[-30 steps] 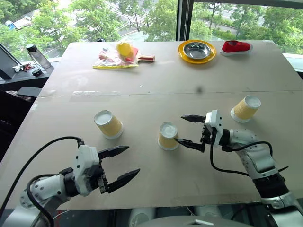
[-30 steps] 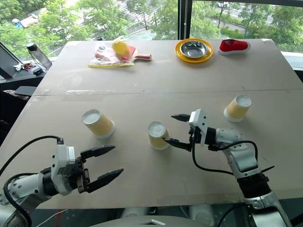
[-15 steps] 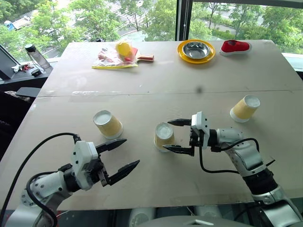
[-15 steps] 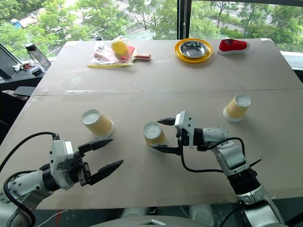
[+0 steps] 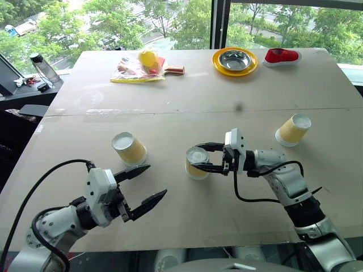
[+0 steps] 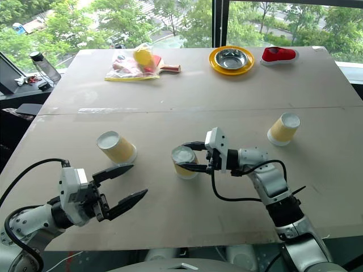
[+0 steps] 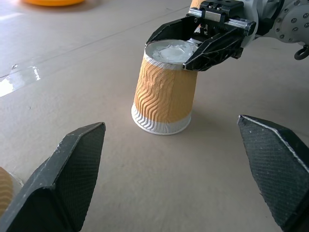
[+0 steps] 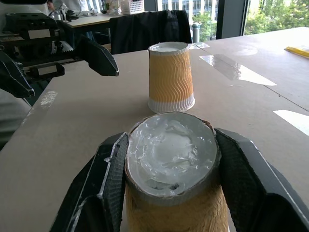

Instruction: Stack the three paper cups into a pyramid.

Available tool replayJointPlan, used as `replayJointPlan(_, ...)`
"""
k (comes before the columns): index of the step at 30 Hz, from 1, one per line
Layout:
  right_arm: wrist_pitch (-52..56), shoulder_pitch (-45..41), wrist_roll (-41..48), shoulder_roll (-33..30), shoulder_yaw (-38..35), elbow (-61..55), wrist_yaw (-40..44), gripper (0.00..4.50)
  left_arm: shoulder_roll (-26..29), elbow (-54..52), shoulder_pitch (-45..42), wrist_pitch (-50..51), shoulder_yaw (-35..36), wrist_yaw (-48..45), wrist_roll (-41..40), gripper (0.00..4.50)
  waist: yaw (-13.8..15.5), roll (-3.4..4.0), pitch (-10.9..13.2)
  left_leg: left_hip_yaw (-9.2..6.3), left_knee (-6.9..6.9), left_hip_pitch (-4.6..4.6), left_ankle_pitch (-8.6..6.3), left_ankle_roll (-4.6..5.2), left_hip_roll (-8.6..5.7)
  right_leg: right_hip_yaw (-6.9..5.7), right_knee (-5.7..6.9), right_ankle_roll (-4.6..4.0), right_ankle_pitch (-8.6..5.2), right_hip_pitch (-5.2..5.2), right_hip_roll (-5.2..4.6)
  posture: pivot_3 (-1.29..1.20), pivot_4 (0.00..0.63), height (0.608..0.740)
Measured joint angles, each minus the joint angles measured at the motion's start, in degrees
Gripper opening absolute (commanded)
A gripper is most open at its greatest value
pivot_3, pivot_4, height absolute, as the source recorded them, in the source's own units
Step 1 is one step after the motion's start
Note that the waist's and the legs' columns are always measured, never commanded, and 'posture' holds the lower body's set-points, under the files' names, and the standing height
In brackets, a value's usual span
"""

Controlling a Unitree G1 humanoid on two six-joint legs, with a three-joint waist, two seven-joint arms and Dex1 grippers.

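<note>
While the head views show three upside-down paper cups spread across the table [image 5: 170,96], the right gripper [image 5: 205,157] clamps its two fingers on the top of the middle cup [image 5: 196,163]. Its wrist camera shows that cup's crinkled white base wedged between the pads [image 8: 241,164], with the left cup [image 8: 170,77] upside-down beyond. Nearer the front edge, the left gripper [image 5: 146,186] hangs with fingers spread wide, empty. Off to the right, the third cup [image 5: 294,130] stands apart.

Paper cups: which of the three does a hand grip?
The middle cup: the right hand clamps its upturned base. The other two stand free.
</note>
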Motion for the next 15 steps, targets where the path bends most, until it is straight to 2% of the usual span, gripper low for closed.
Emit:
replayJointPlan(12,-3.7,-13.9,-6.2,7.7,-8.0,20.9,-16.1,1.99,-3.6,-2.5,-12.0,5.6,-8.8,10.5,-0.1,4.5,-0.1,-0.01,0.0,0.07,0.09,0.0,0.16,-0.28,-0.02,0.1,0.18,0.02,0.01,-0.08,0.15,0.0,0.15,0.74)
replayJointPlan(14,-4.2,-15.1,-6.7,8.0,-8.2,22.8,-16.2,2.97,-4.3,-2.5,-13.6,6.3,-10.2,12.0,0.4,4.5,-0.2,-0.01,0.0,0.08,0.09,0.0,0.17,-0.28,-0.02,0.11,0.19,0.03,0.02,-0.09,0.15,0.0,0.15,0.74)
replayJointPlan(15,-4.2,-15.4,-6.7,8.1,-8.3,23.3,-16.1,3.31,-4.6,-2.5,-14.1,6.6,-11.1,12.6,0.7,4.5,-0.2,-0.02,0.0,0.08,0.09,0.01,0.17,-0.28,-0.01,0.12,0.2,0.03,0.02,-0.09,0.16,0.0,0.15,0.74)
